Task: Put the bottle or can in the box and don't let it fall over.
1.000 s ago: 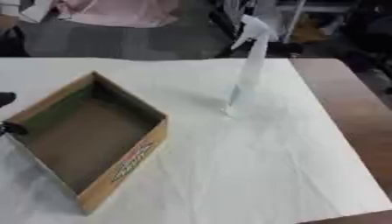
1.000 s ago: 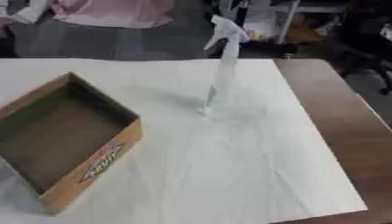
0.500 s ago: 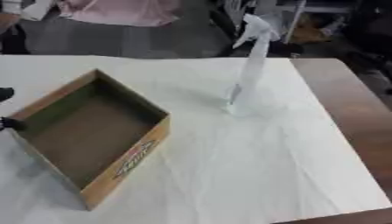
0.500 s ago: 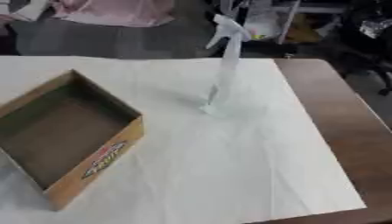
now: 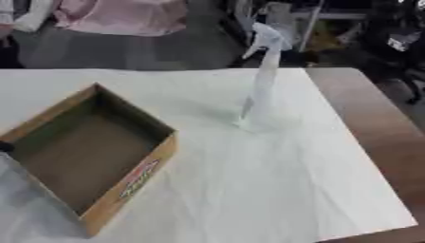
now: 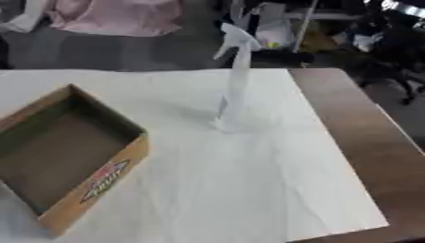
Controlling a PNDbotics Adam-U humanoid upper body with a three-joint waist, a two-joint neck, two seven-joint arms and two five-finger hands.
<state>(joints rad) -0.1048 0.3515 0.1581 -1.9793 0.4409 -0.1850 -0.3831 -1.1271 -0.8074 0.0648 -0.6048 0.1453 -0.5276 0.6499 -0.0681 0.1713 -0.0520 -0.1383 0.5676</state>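
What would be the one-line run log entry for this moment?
spray bottle: upright on white cloth, untouched | box: open, empty, left of bottle | left hand: at box edge | right hand: not seen

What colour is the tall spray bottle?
White, the spray bottle nearly matches the white cloth under it; clearest in the left eye view.

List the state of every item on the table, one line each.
spray bottle: upright on the white cloth, outside the box, untouched.
cardboard box: open at the top, empty, resting flat on the cloth.
white cloth: spread over the table, slightly wrinkled.
left hand: only a dark sliver at the box's left edge.
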